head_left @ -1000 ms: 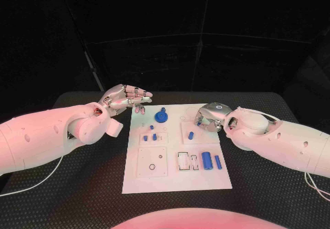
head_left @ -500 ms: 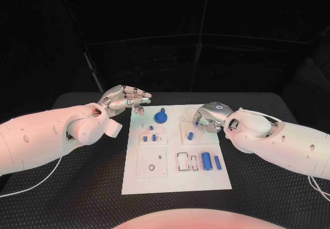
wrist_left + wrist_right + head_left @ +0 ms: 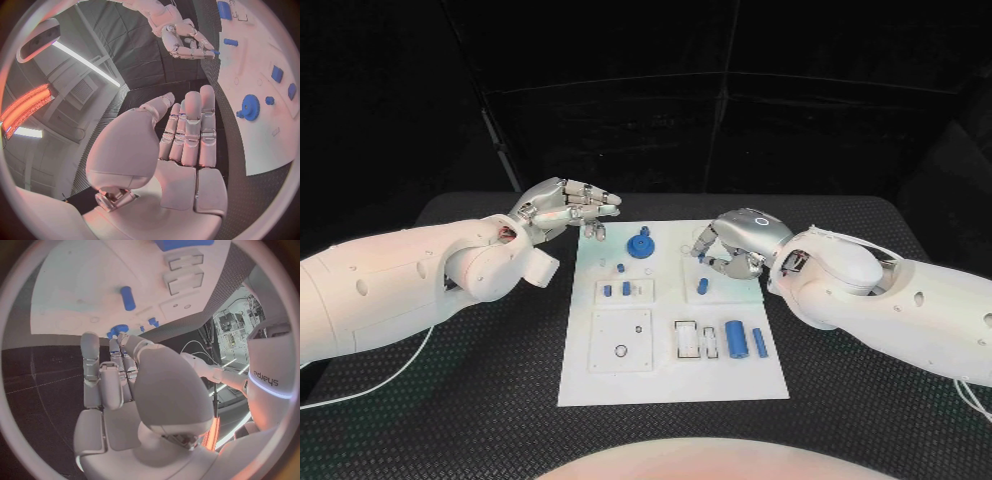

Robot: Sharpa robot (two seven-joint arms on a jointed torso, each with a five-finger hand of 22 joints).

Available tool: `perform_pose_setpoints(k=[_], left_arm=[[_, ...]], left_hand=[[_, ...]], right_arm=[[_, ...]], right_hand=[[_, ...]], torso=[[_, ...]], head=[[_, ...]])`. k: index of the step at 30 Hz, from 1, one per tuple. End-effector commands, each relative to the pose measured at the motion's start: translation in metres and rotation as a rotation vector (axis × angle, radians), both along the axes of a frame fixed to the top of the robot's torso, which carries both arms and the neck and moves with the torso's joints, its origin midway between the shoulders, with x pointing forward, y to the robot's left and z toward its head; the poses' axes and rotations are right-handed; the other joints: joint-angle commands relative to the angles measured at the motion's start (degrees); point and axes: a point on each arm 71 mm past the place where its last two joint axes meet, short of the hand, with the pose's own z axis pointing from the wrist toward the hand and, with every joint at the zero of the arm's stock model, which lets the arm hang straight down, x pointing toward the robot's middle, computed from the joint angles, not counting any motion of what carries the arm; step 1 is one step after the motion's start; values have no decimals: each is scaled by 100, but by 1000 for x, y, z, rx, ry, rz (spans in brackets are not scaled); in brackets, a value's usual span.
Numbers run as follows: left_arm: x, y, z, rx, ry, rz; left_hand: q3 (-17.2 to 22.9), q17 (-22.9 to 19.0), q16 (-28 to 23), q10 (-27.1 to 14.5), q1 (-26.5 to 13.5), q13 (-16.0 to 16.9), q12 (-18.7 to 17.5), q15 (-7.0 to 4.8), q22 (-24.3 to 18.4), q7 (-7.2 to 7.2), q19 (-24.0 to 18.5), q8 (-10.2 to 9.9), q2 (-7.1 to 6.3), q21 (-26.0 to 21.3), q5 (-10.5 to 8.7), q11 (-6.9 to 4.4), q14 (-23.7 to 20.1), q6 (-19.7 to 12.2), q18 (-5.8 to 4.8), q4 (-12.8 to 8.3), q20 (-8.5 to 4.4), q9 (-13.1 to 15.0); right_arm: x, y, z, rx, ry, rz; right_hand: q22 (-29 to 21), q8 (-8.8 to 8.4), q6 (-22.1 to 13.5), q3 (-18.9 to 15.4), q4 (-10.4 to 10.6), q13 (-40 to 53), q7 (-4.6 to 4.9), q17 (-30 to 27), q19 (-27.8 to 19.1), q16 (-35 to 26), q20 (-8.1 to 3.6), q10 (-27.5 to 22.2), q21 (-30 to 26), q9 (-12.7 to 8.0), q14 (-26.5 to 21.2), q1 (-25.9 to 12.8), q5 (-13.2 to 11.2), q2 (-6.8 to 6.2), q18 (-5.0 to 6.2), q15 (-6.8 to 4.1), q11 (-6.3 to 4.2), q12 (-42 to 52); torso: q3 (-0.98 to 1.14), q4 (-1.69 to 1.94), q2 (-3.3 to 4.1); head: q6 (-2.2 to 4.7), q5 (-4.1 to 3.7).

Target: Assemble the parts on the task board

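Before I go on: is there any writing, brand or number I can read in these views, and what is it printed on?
"sharpa": grey lettering on the white body casing at the edge of the right wrist view, running sideways above a lit blue line.
Task board: no readable markings in the head view; any print on it is too small to tell.
Left hand and right hand: no legible text on either.

In the head view the right hand (image 3: 733,243) covers the upper right of the task board (image 3: 672,380), its fingertips in view, pinching a small blue part.
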Motion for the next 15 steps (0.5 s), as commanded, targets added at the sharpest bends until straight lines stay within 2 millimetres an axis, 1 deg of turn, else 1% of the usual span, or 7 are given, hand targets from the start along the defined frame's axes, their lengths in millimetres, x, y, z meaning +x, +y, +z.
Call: perform_pose_setpoints(k=[1, 7, 9, 10, 11, 13, 15], left_arm=[[0, -1, 2, -7, -9, -9], [1, -3, 2, -9, -11, -12], [1, -3, 2, -9, -11, -12], [1, -3, 2, -9, -12, -12], [1, -3, 2, -9, -12, -11], [2, -3, 2, -8, -13, -9], [2, -3, 2, -7, -15, -6]], left_hand=[[-15, -9, -37, -40, 18, -6, 39, 12, -7, -10, -6, 9, 27, -29, -7, 17, -25, -41, 27, 2, 5, -9], [-15, -9, -37, -40, 18, -6, 39, 12, -7, -10, -6, 9, 27, -29, -7, 17, -25, -41, 27, 2, 5, -9], [-15, -9, -37, -40, 18, -6, 39, 12, -7, -10, -6, 9, 27, -29, -7, 17, -25, -41, 27, 2, 5, -9], [-15, -9, -37, -40, 18, -6, 39, 12, -7, -10, -6, 9, 27, -29, -7, 17, -25, -41, 27, 2, 5, -9], [-15, -9, -37, -40, 18, -6, 39, 12, -7, -10, -6, 9, 27, -29, -7, 17, -25, -41, 27, 2, 5, -9], [-24, -10, -42, -46, 8, -9, 40, 14, -11, -8, -7, 7, 22, -34, -8, 19, -26, -47, 26, 6, 7, -10], [-25, -10, -42, -47, 7, -9, 40, 15, -12, -8, -7, 6, 21, -35, -8, 19, -26, -49, 26, 6, 7, -10]], right_arm=[[-8, 12, 10, 100, 8, 24], [-16, 29, 16, 176, 22, 66], [-17, 34, 17, 195, 26, 78], [-18, 37, 17, 202, 28, 85], [-19, 39, 17, 208, 30, 91], [-23, 46, 12, 216, 38, 108], [-28, 51, 7, 223, 49, 123]], right_hand=[[11, -8, 48, 35, -9, 6, 3, 12, 24, 37, 0, 25, 23, 7, 295, -64, -15, 3, -61, -47, -2, -30], [14, -16, 44, 60, -52, 5, 4, 17, 21, 42, -2, 29, 35, 5, 296, -61, 2, -8, -59, -49, -2, -46], [17, -19, 41, 70, -65, 5, 6, 19, 20, 44, -3, 28, 40, 4, 297, -63, 8, -9, -59, -49, 1, -53], [17, -19, 41, 70, -65, 5, 6, 19, 20, 44, -3, 28, 40, 4, 297, -63, 8, -9, -59, -49, 1, -53], [17, -19, 41, 70, -65, 5, 6, 19, 20, 44, -3, 28, 40, 4, 297, -63, 8, -9, -59, -49, 1, -53], [15, -23, 38, 79, -76, 4, 10, 18, 16, 44, -2, 26, 43, 3, 297, -67, 13, -9, -58, -47, 3, -61], [15, -23, 38, 79, -76, 4, 10, 18, 16, 44, -2, 26, 43, 3, 297, -67, 13, -9, -58, -47, 3, -61]], torso=[[1, 4, 4], [-12, 20, 2], [-14, 22, 3], [-10, 14, 4], [-10, 16, 6], [-3, -1, 2], [-9, 0, 2]], head=[[-16, 53], [-37, 153], [-43, 222], [-50, 279], [-59, 301], [-85, 380], [-92, 438]])
